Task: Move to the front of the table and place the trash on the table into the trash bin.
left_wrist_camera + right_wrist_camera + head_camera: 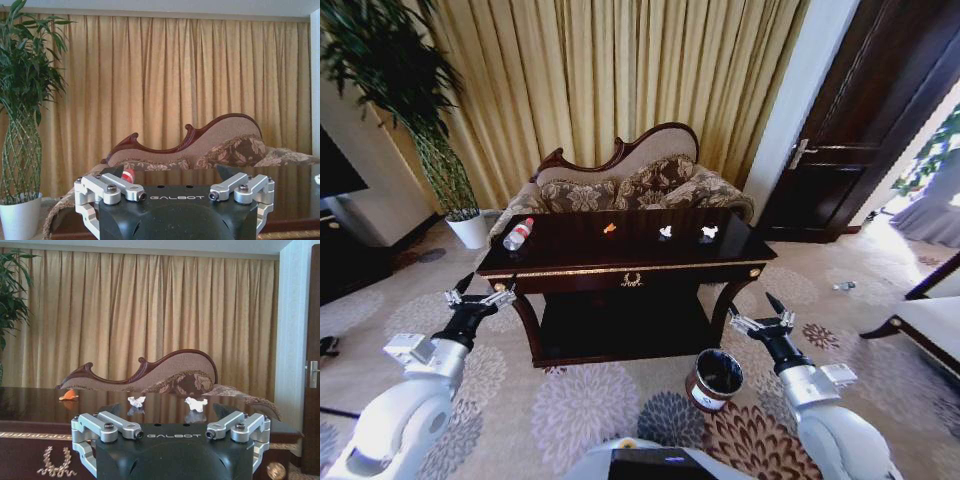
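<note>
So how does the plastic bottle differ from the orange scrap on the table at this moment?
The bottle is clear with a red cap and label; the orange scrap is a single solid colour. The bottle is clearly longer, lying on its side, while the scrap is a small crumpled bit. The bottle sits near the table's left end; the scrap sits nearer the middle. Both rest untouched on the tabletop.

The right gripper (174,434) has its fingers spread apart, higher than the table (30,412) top. On the glossy surface lie an orange scrap (68,395) and two crumpled paper bits (136,401) (196,403), with a sofa (165,375) and curtains (150,315) behind
</note>
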Available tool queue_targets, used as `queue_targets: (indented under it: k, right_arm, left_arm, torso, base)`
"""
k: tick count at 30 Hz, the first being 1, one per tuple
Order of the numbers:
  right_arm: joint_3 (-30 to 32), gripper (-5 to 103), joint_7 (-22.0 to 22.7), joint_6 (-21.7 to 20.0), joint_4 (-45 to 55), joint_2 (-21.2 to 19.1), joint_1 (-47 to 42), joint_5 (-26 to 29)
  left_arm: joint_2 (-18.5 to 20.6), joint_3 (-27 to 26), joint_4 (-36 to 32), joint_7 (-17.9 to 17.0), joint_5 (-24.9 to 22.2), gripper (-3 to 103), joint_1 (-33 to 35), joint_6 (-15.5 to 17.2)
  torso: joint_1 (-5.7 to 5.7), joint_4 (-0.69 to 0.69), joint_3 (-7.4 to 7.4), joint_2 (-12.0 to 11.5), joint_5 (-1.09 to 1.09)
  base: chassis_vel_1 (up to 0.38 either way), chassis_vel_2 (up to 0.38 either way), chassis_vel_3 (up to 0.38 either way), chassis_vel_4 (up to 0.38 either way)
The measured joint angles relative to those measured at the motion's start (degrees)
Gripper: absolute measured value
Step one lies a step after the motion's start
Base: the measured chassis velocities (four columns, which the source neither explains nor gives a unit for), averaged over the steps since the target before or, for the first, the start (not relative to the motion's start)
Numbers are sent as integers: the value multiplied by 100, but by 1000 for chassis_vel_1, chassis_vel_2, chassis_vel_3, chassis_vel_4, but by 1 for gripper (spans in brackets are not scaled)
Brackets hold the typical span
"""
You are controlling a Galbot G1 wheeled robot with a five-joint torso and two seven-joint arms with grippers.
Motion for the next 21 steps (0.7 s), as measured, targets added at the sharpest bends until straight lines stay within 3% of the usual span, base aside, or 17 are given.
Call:
queue_targets:
  k: [21]
  right_arm:
    - [-187,100,141,-166,44,-69,145,-5]
  left_arm:
    - [-35,-45,-15,25,-36,100,9,36]
  torso:
    - [2,-2,1,-1,-1]
  base:
    - [-134,136,138,-134]
